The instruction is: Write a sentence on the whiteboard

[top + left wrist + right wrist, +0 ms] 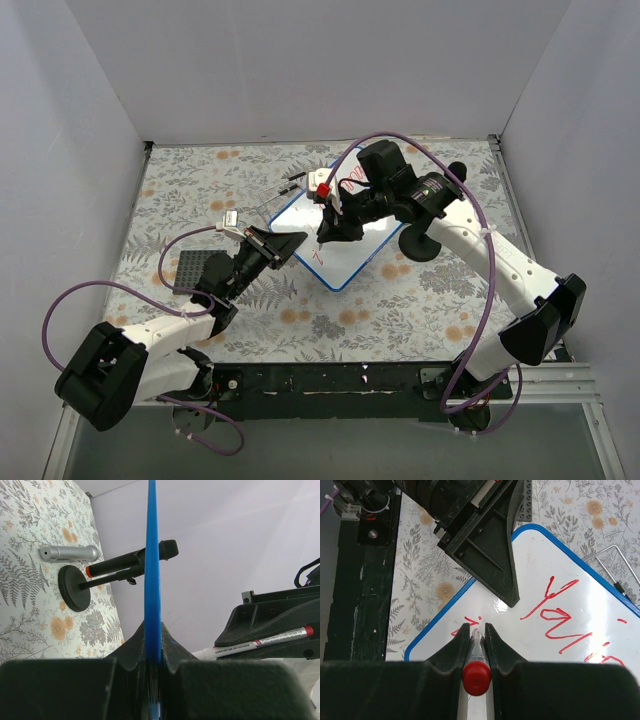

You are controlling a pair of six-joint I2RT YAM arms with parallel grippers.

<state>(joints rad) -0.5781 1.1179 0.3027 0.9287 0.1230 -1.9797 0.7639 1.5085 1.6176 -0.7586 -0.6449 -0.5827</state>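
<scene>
The whiteboard (352, 250), white with a blue rim, lies slanted at the table's middle. My left gripper (296, 241) is shut on its left rim, which shows edge-on between the jaws in the left wrist view (152, 580). My right gripper (326, 233) is shut on a white marker with a red end cap (476, 677), tip down on the board (535, 650). The sentence (559, 611) shows as red slanted strokes, with short fresh strokes by the tip (469, 622). Only part of it is in view. The marker also shows in the left wrist view (265, 641).
A dark grey studded plate (195, 272) lies at the left behind my left arm. A black round-based stand (418, 244) is right of the board, with a silver cylinder (70, 553) and a black microphone (130, 562) near it. A wire stand (288, 186) lies behind the board.
</scene>
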